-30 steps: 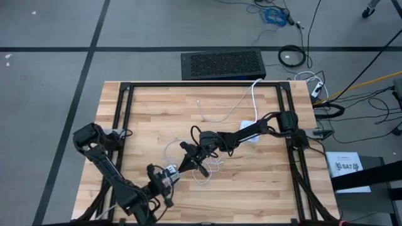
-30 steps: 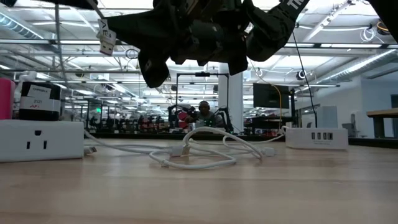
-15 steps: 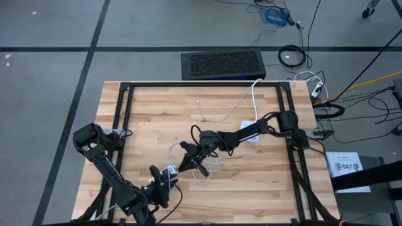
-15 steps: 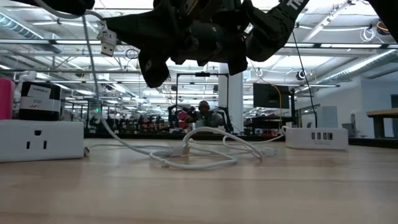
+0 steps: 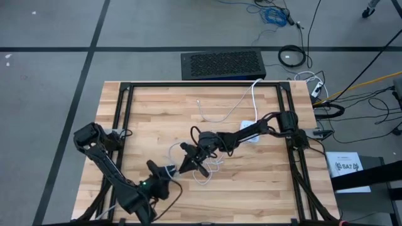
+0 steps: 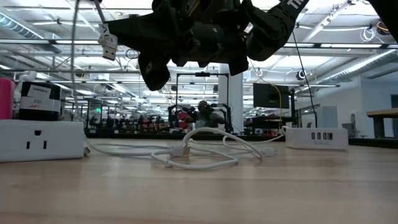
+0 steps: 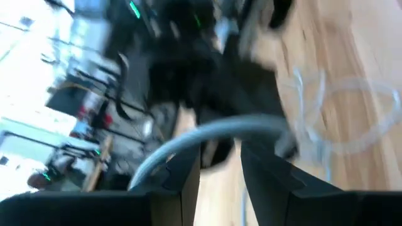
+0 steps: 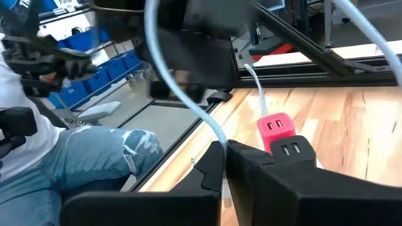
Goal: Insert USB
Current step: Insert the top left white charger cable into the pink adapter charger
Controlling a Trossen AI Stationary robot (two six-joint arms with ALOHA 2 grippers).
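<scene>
USB plug hangs in the air, well above the surface, dangling at the end of its white cable, so I judge the job is at its carrying stage; the plug is lifted but not yet brought to any socket, and the white charging hub with its row of ports sits far off on the surface, untouched; the alignment and the push home are all left to do; my right gripper is pressed fully together on the cable a little way back from the plug, and in my right wrist view the white cord runs up out from between my two dark fingers; my left gripper sits just beside the right one, near the front middle of the surface, its fingers partly apart with the cable arching across them, though I cannot tell whether they truly bear on it or only stand around it; the plug itself lies close by both grippers, between them as seen from above, and higher than the loose coil of cable resting on the wood; a white power strip and a pink outlet block with a dark one also stand on the surface, neither touched.
</scene>
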